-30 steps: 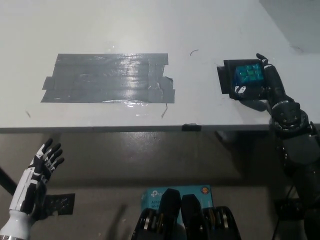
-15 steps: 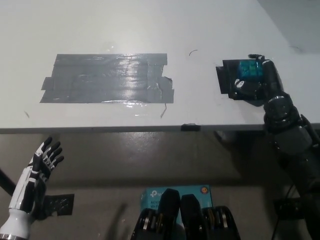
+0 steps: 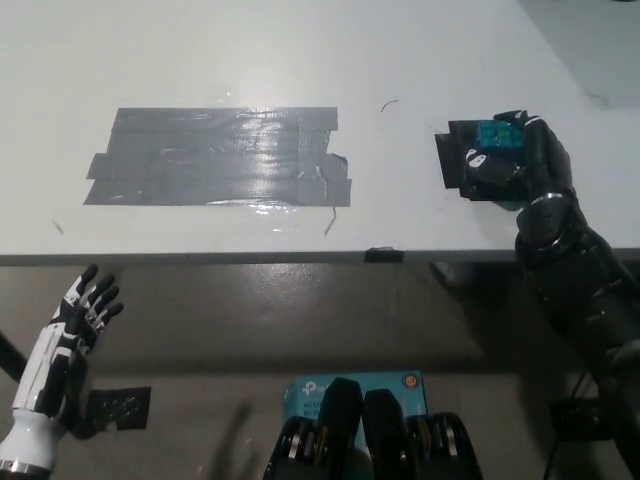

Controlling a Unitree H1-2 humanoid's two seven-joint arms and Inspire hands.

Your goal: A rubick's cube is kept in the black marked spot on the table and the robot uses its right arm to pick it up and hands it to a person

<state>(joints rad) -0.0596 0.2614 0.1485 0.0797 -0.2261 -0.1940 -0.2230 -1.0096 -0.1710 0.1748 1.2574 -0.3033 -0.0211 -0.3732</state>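
desk (image 3: 300,60): white, grey tape patch (image 3: 218,156) at centre-left | right hand (image 3: 520,165): wrapped around Rubik's cube (image 3: 497,135) over black marked spot (image 3: 452,165) | left hand (image 3: 75,325): empty, fingers spread, below desk edge | floor: dark, blue box (image 3: 355,385)

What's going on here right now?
The black right hand is wrapped over the Rubik's cube, which sits on the black marked spot near the table edge. The white left hand hangs open below the table, idle. A grey tape patch lies unused.
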